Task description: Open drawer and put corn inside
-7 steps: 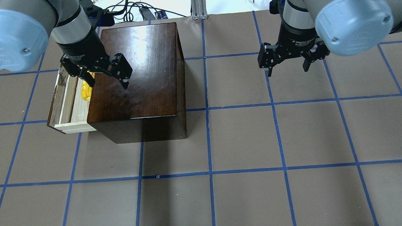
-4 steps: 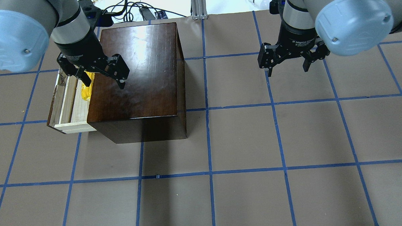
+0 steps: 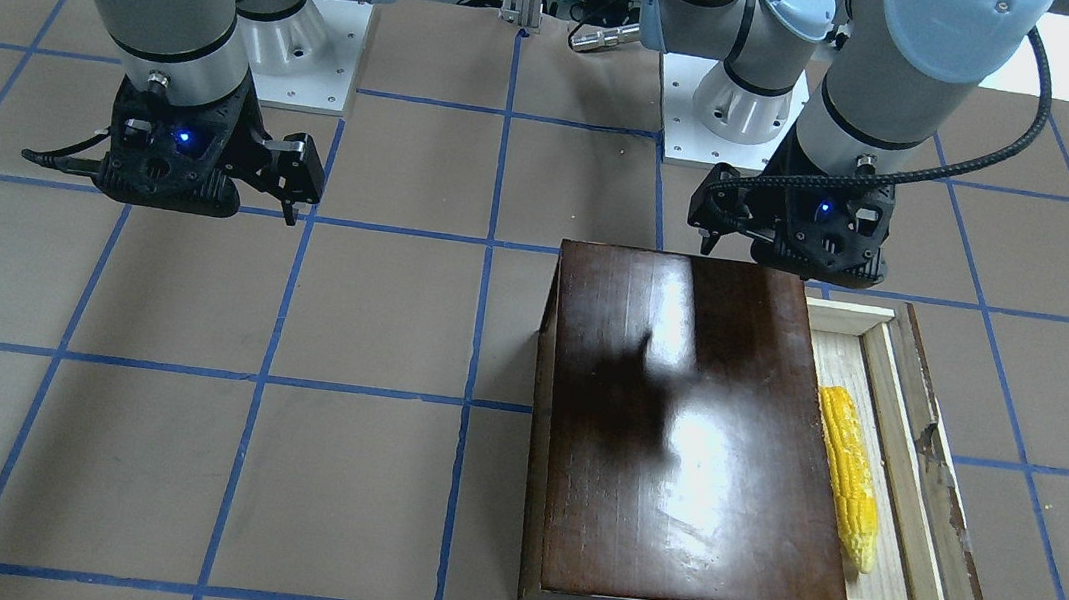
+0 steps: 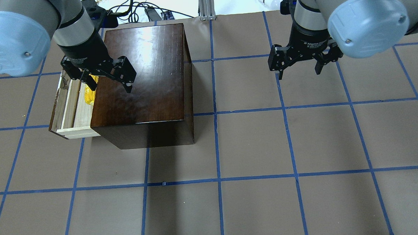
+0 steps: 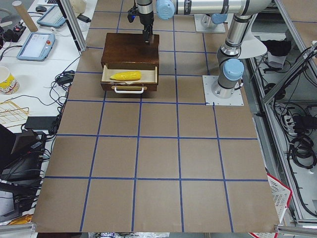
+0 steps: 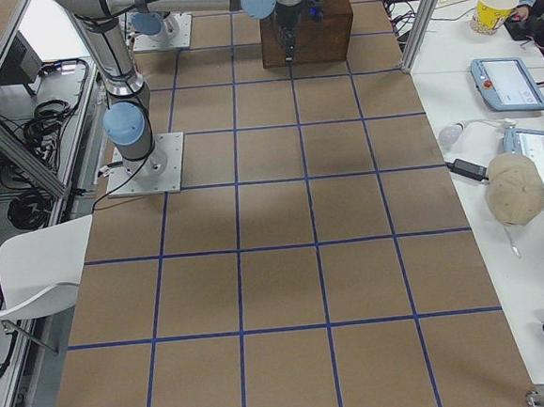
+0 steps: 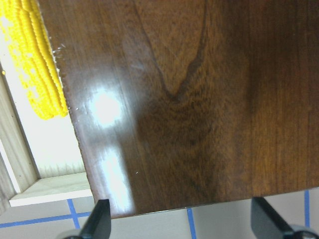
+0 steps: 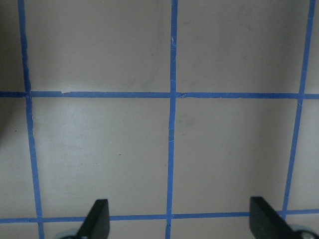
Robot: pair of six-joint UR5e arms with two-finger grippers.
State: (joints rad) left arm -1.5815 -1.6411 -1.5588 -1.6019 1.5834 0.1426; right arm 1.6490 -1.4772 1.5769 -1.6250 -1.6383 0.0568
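Observation:
The dark-brown wooden box (image 4: 145, 74) stands at the table's far left. Its drawer (image 4: 68, 108) is pulled out to the left, with a pale-wood tray and a cream handle (image 5: 129, 90). The yellow corn (image 3: 846, 477) lies inside the drawer along the box's edge and also shows in the overhead view (image 4: 89, 94) and the left wrist view (image 7: 37, 64). My left gripper (image 4: 110, 85) is open and empty, and hovers above the box top near its drawer-side edge. My right gripper (image 4: 299, 72) is open and empty, over bare table to the right.
Brown table cover with a blue tape grid (image 4: 218, 179). An aluminium post (image 4: 207, 6) and cables stand at the far edge behind the box. The arm bases (image 3: 727, 111) are bolted near the robot's side.
The left gripper is still above the box top and stays open. The corn, the drawer and the right arm have not moved.

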